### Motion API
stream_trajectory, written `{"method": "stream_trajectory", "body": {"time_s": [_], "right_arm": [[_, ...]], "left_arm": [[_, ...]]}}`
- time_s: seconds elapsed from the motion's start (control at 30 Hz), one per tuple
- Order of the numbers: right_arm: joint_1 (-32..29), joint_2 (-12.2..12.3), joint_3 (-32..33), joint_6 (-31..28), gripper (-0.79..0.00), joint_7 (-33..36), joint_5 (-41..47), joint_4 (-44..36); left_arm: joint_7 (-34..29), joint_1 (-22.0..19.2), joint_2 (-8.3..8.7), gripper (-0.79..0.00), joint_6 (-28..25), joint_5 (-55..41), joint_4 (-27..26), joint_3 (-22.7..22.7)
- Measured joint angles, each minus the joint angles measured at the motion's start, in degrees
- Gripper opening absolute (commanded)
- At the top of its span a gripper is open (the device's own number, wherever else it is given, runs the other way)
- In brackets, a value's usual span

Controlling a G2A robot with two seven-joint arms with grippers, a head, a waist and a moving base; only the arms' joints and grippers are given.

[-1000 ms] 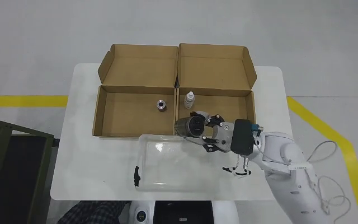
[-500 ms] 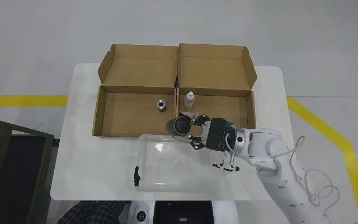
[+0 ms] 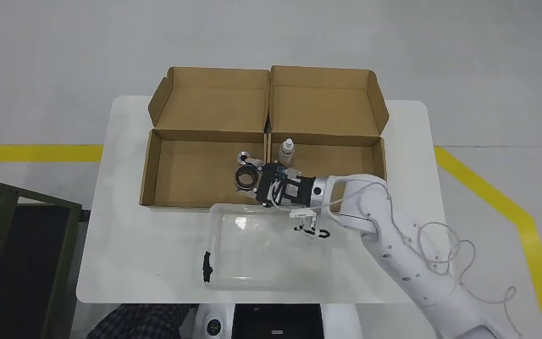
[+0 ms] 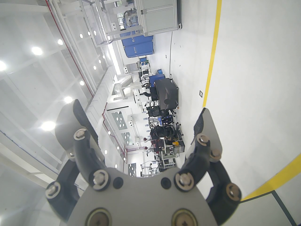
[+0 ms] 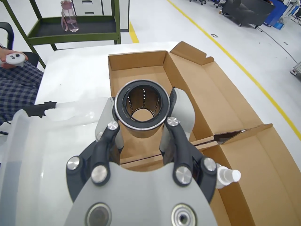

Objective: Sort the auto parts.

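Right gripper [image 5: 143,118], closed around a black-rimmed cylindrical bearing [image 5: 142,110] with one finger on each side of its barrel, hangs past the clear plastic tray [image 3: 254,254] at the desk's [image 3: 127,220] near edge. It is over the left cardboard box [image 3: 182,174], close to the wall shared with the right box [image 3: 339,165]. A smaller metal part [image 3: 244,156] lies on the left box's floor just beyond the bearing, and a white bottle [image 3: 289,149] sits in the right box, so the bearing seems bound for the left one. To set it down well, the arm would likely need to lower the bearing onto the cardboard, short of the small part and clear of the shared wall, before the fingers part; a cylinder released from a height may roll. Left gripper [image 4: 141,114], spread wide and holding nothing, points out across the workshop floor. No label or writing can be read on the bearing, bottle or boxes.
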Motion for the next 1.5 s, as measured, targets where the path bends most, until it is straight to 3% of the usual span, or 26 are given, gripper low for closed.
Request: {"method": "stream_trajectory", "body": {"time_s": [0.47,1.03,1.2,1.5], "right_arm": [[10.3,-3.9,-9.0,3.1,-0.785,7.4,-0.5,11.1],[14.9,-7.4,-14.6,3.1,-0.785,10.1,-0.1,20.9],[15.2,-8.1,-15.1,3.0,-0.634,10.0,0.1,22.4],[15.5,-9.0,-15.6,2.0,-0.576,10.2,0.2,24.4]], "left_arm": [[0.0,0.0,0.00,0.000,0.0,0.0,0.0,0.0],[0.0,0.0,0.00,0.000,0.0,0.0,0.0,0.0],[0.0,0.0,0.00,0.000,0.0,0.0,0.0,0.0],[0.0,0.0,0.00,0.000,0.0,0.0,0.0,0.0]]}}
